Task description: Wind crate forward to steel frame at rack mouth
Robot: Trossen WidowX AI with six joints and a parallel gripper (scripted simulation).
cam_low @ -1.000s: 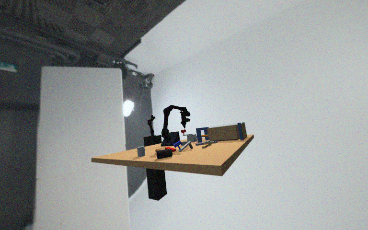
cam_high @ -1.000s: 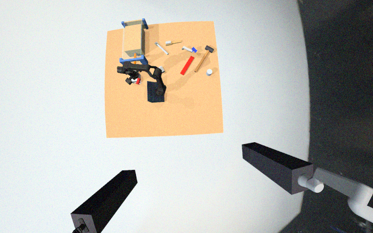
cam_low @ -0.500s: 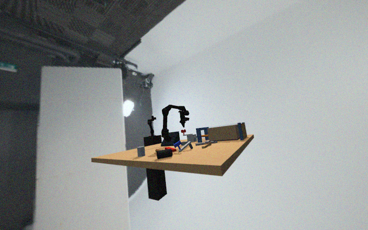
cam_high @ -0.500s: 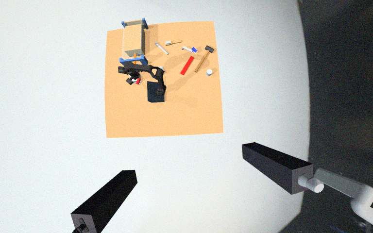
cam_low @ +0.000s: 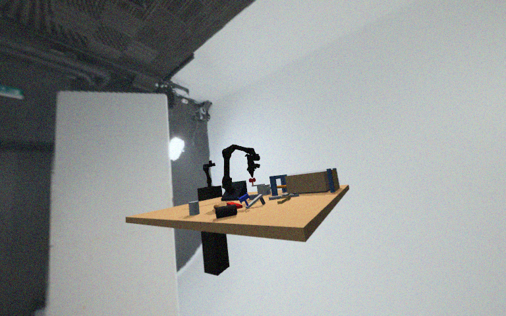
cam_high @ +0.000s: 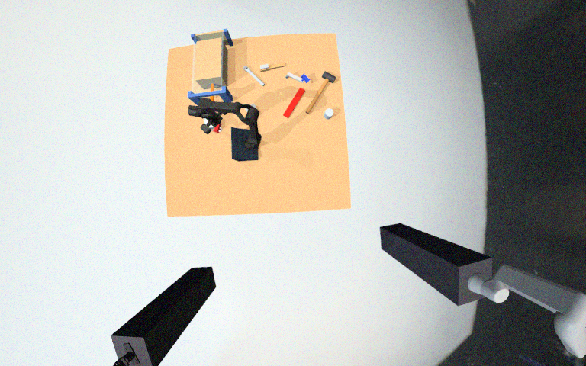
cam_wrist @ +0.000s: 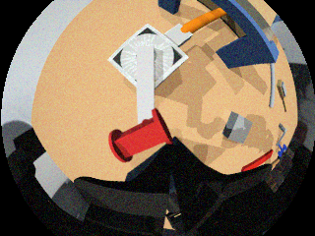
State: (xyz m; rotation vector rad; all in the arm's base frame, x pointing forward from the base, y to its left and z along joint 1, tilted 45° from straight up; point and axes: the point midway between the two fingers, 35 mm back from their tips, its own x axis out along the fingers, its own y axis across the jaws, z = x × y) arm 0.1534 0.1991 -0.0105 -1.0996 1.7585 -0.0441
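The tan crate [cam_high: 209, 58] [cam_low: 308, 182] sits flat in the clear-panelled cubby, its front a short gap behind the blue steel frame [cam_high: 210, 93] [cam_wrist: 251, 49]. An orange strap [cam_high: 212, 88] [cam_wrist: 204, 20] runs from it through the mouth to the winch [cam_low: 263, 188] [cam_wrist: 129, 58]. The winch handle stands on top of the winch, its white arm [cam_wrist: 145, 93] over the round centre and its red grip [cam_high: 217, 128] [cam_low: 252, 180] [cam_wrist: 143, 136] out to one side. My gripper [cam_low: 252, 176] [cam_wrist: 169, 148] is shut and empty, just above and beside the red grip; whether it touches is unclear. The key is hidden.
A grey block [cam_wrist: 237, 128] stands near the winch. To the right lie a wrench [cam_high: 254, 76], a brush [cam_high: 272, 66], a blue-ended crank [cam_high: 295, 77], a red bar [cam_high: 294, 102] and a mallet [cam_high: 318, 94]. A white cylinder [cam_high: 329, 113] stands near the right edge.
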